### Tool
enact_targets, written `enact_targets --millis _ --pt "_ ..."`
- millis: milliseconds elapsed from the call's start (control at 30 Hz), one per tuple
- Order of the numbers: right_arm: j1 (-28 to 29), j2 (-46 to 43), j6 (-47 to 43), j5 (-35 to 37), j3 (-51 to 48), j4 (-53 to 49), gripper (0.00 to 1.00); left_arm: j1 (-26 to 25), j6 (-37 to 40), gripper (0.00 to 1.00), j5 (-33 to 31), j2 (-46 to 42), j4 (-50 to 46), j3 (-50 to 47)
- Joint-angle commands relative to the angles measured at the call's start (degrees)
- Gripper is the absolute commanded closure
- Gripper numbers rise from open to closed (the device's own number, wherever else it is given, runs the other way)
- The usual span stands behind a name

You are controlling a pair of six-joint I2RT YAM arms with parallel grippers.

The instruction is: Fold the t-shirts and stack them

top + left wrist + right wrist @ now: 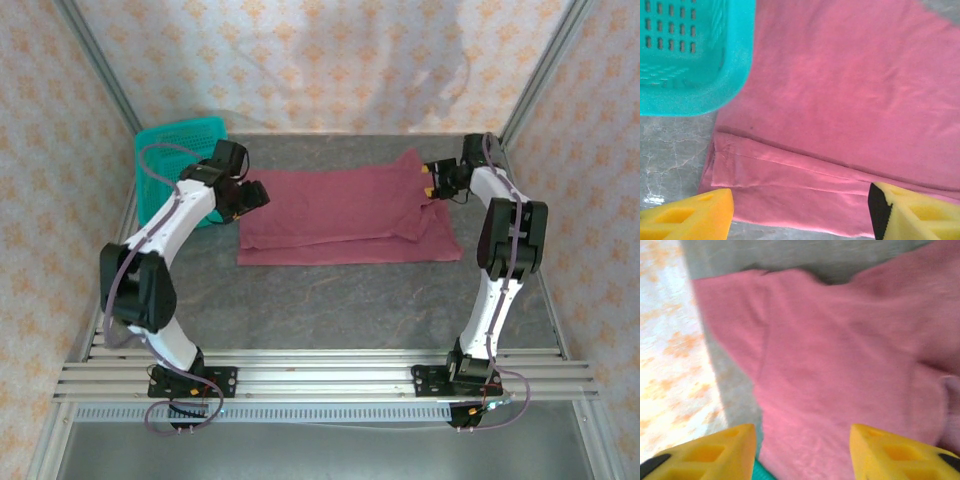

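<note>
From the top camera I saw the maroon shirt (340,215) lying flat on the grey table (330,300), towards the far side and between the two arms. It was folded into a wide band, with a lower layer showing along its near edge and a flap turned over at its right end. The teal basket (175,140) stood in the far left corner, partly hidden behind the left arm. The part of its inside that I could see was slotted teal wall and floor. The left gripper (250,195) hung over the shirt's left end. On its wrist camera its yellow fingers (690,217) were spread wide, with the folded edge of the shirt (840,100) below them and nothing held. The basket's rounded corner (690,95) sat just beside that end of the cloth, though I could not tell whether they touched. The right gripper (428,181) was at the shirt's far right corner. Its fingers (900,450) were also parted, above blurred maroon cloth (840,365), and gripped nothing.
</note>
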Motion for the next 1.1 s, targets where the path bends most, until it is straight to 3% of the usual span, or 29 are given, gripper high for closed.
enact_targets --millis 0,167,333,467,667,1067 --pt "-0.56 -7.03 -4.39 -3.29 0.35 -1.25 0.45 -2.04 -0.48 0.27 2.82 -6.77 -0.01 -2.35" --pt "-0.29 -19.56 -18.48 1.04 -10.65 -14.98 0.43 -4.87 -0.30 0.25 5.52 -11.52 3.10 -10.22" --pt "0.18 -27.48 -17.09 -2.01 -27.08 -9.00 0.43 -6.85 -2.76 0.25 7.94 -12.58 8.57 -17.89" --pt "1.35 -26.77 -12.26 -3.87 -34.80 -0.17 0.47 -7.03 -5.20 0.25 9.85 -12.34 14.24 -21.78" --pt "3.19 -22.54 -7.32 -3.88 -38.12 6.77 0.54 -7.12 -5.16 0.26 9.10 -12.43 15.10 -23.57" --pt "3.27 -17.04 -5.84 0.21 -35.82 7.94 0.71 -7.12 -4.72 0.26 6.63 -15.96 12.99 -26.22"
